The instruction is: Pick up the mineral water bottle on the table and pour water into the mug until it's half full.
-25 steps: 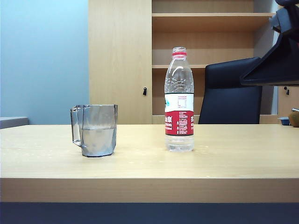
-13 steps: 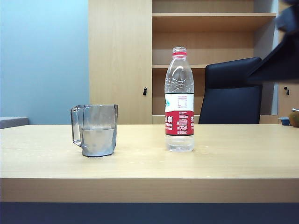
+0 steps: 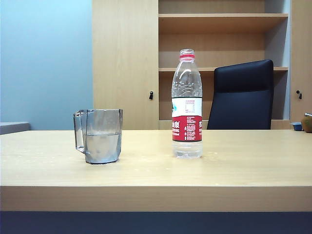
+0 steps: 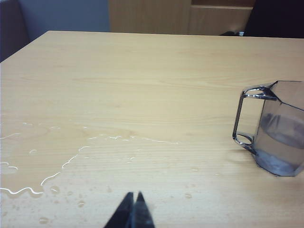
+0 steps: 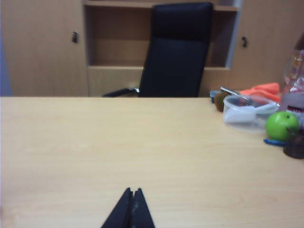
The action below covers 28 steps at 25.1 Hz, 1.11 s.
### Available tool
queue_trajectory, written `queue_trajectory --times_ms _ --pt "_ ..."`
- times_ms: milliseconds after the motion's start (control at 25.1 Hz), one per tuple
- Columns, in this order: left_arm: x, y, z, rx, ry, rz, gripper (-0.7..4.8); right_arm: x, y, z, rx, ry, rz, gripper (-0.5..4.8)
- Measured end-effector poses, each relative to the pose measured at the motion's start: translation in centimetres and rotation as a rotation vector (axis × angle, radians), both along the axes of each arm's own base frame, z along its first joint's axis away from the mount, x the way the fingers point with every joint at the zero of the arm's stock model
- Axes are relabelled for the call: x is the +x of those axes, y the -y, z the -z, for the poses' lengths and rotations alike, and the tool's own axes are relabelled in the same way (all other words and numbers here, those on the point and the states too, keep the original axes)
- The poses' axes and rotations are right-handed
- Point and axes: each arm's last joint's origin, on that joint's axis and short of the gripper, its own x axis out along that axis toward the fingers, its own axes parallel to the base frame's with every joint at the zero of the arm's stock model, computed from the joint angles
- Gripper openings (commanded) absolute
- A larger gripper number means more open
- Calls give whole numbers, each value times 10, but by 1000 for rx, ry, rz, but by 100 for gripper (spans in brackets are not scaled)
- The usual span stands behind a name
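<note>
The mineral water bottle (image 3: 186, 105) stands upright and uncapped on the table (image 3: 156, 170), right of centre, with a little water at its base. The smoky faceted mug (image 3: 100, 136) stands to its left, handle pointing left, with water (image 3: 102, 146) roughly halfway up. Neither arm shows in the exterior view. In the left wrist view my left gripper (image 4: 134, 194) is shut and empty, low over the wet tabletop, well apart from the mug (image 4: 278, 128). My right gripper (image 5: 132, 190) is shut and empty over bare table; neither bottle nor mug is near it.
A thin puddle and droplets of spilled water (image 4: 28, 190) lie on the table beside my left gripper. A black chair (image 3: 241, 95) and wooden shelves stand behind the table. In the right wrist view a plastic container (image 5: 247, 111), a green apple (image 5: 282, 125) and an orange cloth (image 5: 260, 90) sit together.
The dark right arm that filled the upper right corner of the exterior view has pulled out of sight. Bottle and mug have not moved.
</note>
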Motion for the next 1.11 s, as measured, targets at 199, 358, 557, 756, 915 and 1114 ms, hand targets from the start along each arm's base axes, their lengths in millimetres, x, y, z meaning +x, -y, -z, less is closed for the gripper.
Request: queue_trajectory --times_ms 199,358,557,756,915,1114 --pt "0 0 0 0 0 1 -2 8 11 28 -15 -83 80 -5" --pt "0 0 0 0 -2 1 -2 10 10 45 -2 -167 55 -5" --pt "0 0 0 0 -2 1 -2 10 12 50 63 -212 39 -5" --pt "0 0 0 0 -2 2 -2 10 11 51 53 -225 -25 -5" --pt "0 0 0 0 -2 2 -2 10 10 53 10 -254 -62 -5" --pt "0 0 0 0 -2 2 -2 10 10 55 8 -269 -61 -5"
